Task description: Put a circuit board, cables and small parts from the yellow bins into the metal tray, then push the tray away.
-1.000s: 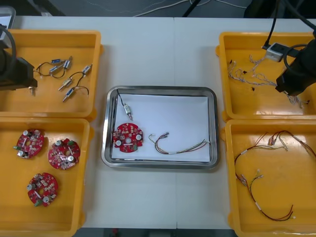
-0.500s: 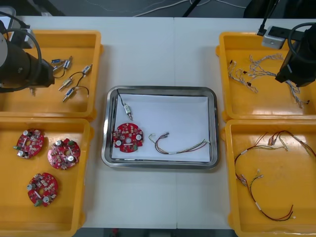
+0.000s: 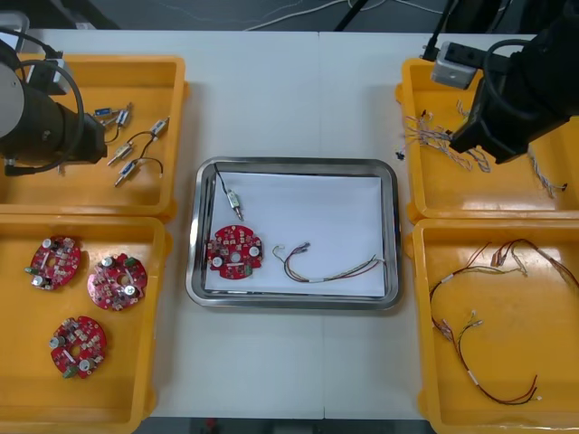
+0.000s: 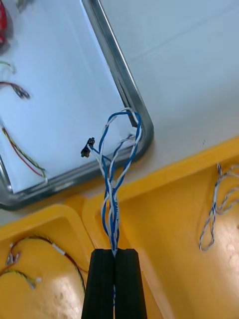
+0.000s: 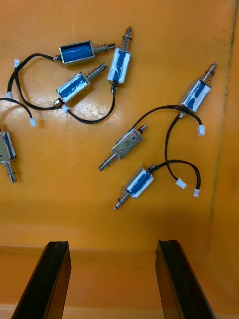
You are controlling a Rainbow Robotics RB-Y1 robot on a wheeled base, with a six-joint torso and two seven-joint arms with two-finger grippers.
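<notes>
Over inner edge of far-R yellow bin (image 3: 407, 190): R gripper (image 4: 114, 251), fingers pressed together, pinching a twisted blue-white cable (image 4: 112, 164). Cable loops hanging free past the fingertips, black connector at one end, seen against the bin rim and the far-R corner of the metal tray (image 3: 294, 165). More blue-white cables (image 4: 215, 209) loose on that bin's floor.

Inside tray, white-lined: circuit board (image 3: 234, 251) at near-L corner, small metal part w/ black lead (image 3: 235, 203) just beyond it, red and yellow cable (image 3: 326, 269) toward near-R corner.

Over far-L yellow bin (image 3: 90, 63): L gripper (image 5: 112, 244), fingers spread wide, nothing btwn them, above small metal parts (image 5: 127, 144) w/ black leads on bin floor.

In near-L bin (image 3: 154, 316): three boards (image 3: 116, 282). In near-R bin (image 3: 421, 316): red and yellow cables (image 3: 516, 244).
</notes>
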